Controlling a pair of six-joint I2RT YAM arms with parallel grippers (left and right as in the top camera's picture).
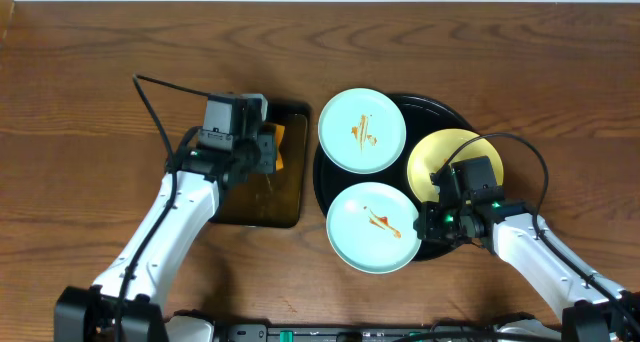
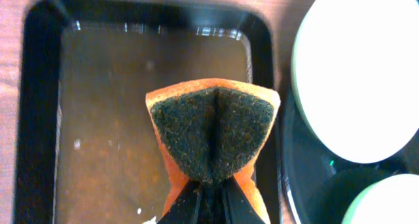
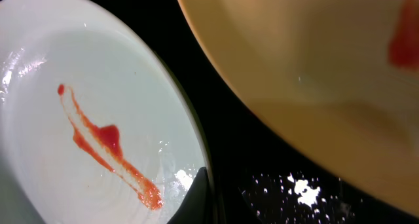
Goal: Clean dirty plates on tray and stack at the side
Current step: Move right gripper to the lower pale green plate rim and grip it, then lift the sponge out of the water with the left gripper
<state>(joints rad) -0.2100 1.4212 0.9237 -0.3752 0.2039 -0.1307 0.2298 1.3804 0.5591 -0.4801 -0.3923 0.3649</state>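
The black round tray holds three plates. A mint-blue plate with sauce streaks sits at the far left. A second streaked mint-blue plate sits at the near left. A yellow plate on the right is partly hidden by my right arm. My right gripper pinches the near mint plate's right rim; in the right wrist view one finger lies inside that rim, with the yellow plate above. My left gripper is shut on an orange sponge, gripper.
The sponge hangs over a rectangular dark tray with brownish water, just left of the round tray. Cables trail from both arms. Bare wooden table lies to the far left and far right.
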